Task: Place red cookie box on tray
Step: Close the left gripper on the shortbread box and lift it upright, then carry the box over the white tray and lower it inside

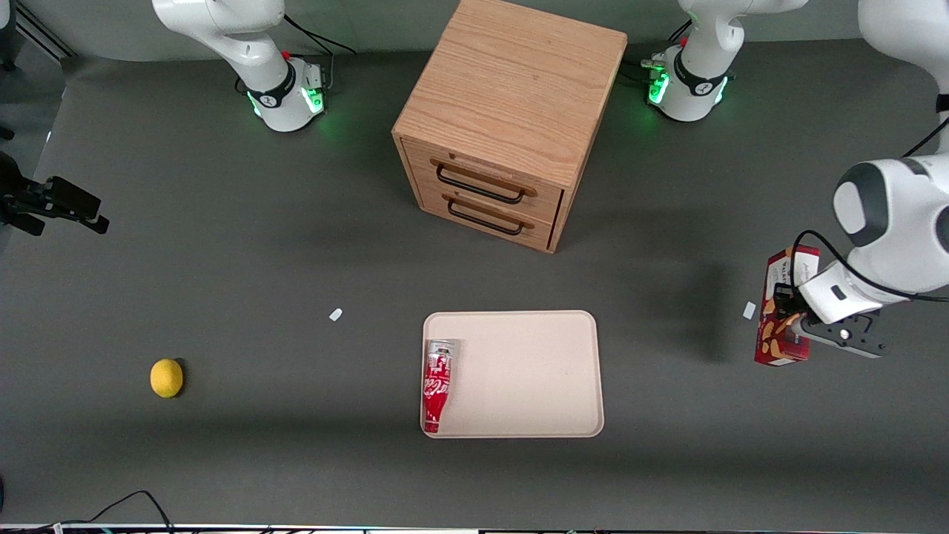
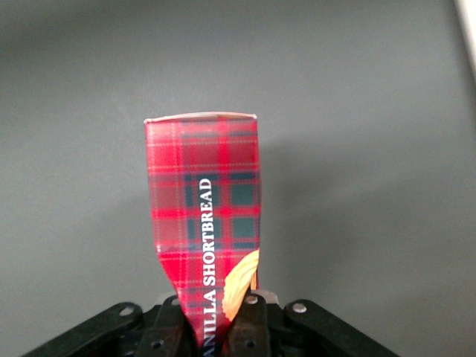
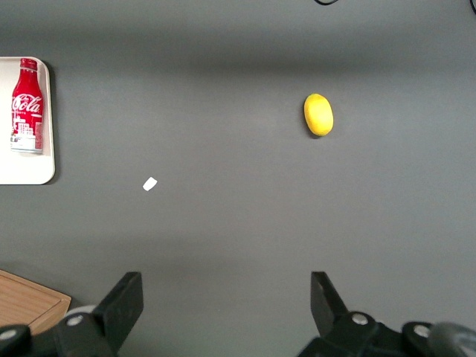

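Dark grey table is carrying the tray mid-table, well apart from the red cookie box toward the working arm's end. Left arm's tool is pinching the box around its middle, fingers clenched on it, probably so it hangs free for carrying over the tray's low rim.

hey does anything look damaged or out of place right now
Yes. The red cookie box looks squeezed in where the tool is shut on it, toward the working arm's end of the table. A cola bottle lies on its side in the tray.

lab | grey mat table | mounted arm bases
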Controlling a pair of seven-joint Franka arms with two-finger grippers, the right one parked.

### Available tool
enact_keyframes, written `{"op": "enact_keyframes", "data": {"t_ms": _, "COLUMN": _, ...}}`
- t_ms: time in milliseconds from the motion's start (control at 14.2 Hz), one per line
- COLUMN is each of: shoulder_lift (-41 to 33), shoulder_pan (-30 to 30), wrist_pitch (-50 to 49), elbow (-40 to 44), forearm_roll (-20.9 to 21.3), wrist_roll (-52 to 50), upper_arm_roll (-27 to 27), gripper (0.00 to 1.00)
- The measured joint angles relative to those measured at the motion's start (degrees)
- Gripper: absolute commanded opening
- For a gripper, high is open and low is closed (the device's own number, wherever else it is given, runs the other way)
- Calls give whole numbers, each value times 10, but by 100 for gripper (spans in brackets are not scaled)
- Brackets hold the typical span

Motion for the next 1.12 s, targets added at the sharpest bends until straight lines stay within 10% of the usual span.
{"op": "enact_keyframes", "data": {"t_ms": 633, "shoulder_lift": 50, "shoulder_pan": -68, "wrist_pitch": -237, "elbow": 261, "forearm_roll": -8, "wrist_roll": -231, "upper_arm_roll": -51, "gripper": 0}}
{"op": "enact_keyframes", "data": {"t_ms": 1125, "shoulder_lift": 206, "shoulder_pan": -146, "wrist_pitch": -173, "elbow": 399, "forearm_roll": -9, "wrist_roll": -395, "upper_arm_roll": -60, "gripper": 0}}
